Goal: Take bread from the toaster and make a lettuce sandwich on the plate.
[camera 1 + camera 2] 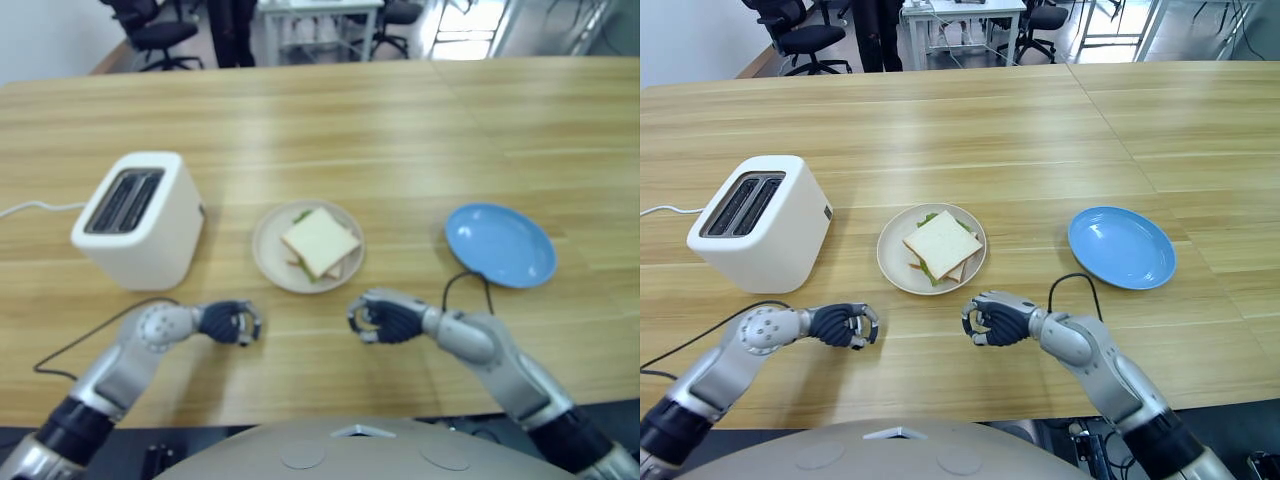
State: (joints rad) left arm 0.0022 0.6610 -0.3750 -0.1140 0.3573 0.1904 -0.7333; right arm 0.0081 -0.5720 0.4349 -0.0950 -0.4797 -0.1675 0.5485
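Note:
A sandwich point(941, 246) of white bread with green lettuce peeking out lies on a beige plate point(894, 264) in the middle of the table. To its left stands a white toaster point(760, 222) with two dark slots, no bread visible in them. My left hand point(845, 325) rests above the table in front of the toaster, fingers curled, holding nothing. In front of the plate sits my right hand point(995, 318), also curled and empty. Both hands are apart from the plate.
A blue plate point(1122, 247) with nothing on it lies to the right. A black cable point(1072, 280) loops near my right forearm. The toaster's white cord point(662, 211) runs off to the left. Office chairs point(800, 35) stand beyond the table's far edge.

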